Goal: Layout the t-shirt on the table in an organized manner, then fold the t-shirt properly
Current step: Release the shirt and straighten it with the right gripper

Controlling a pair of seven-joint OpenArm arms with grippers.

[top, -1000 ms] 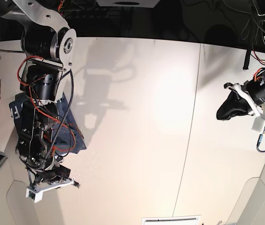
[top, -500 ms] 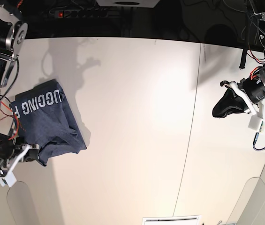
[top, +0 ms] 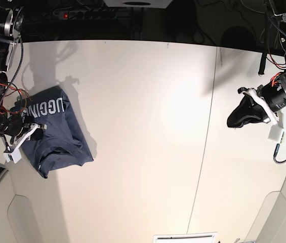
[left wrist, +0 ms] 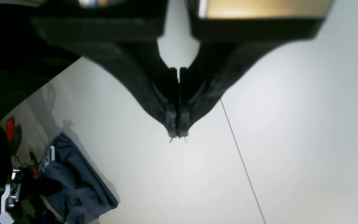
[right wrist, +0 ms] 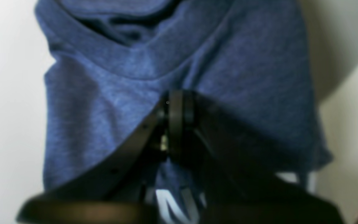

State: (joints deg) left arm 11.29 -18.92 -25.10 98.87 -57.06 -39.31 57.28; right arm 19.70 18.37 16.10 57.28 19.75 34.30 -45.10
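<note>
- Though the left gripper [left wrist: 177, 132] fills the top of the left wrist view, its fingers [left wrist: 171, 118] are pressed together on nothing, poised above bare counter [left wrist: 291, 124] beside the thin dark seam [left wrist: 241, 158]. The t-shirt [left wrist: 73, 183] lies far off toward the lower left corner of this view, a bunched navy heap with a scrap of white lettering too small to read here. The right arm's hardware sits against the shirt's left side.
- In the right wrist view the right gripper [right wrist: 176, 109] lies over the t-shirt [right wrist: 120, 87], fingers [right wrist: 180, 105] closed together with cloth directly under and around the tips. Whether a fold is actually pinched between them I cannot tell. The collar curves just beyond the tips, and part of a white letter, perhaps "N", shows beneath the gripper.
- In the base view the t-shirt [top: 56, 134] sits crumpled near the counter's [top: 148, 126] left edge, its long axis running from the far-left lettering toward the near edge. The right gripper [top: 29, 129] is at the shirt's left side and is by far the nearer. The left gripper [top: 234, 121] is well apart, past the seam near the right edge. The white capitals read roughly "UGGIN", seen upside down and cut off by the right arm.
- Judgement: the shirt is not yet spread flat, so laying it out comes first.
</note>
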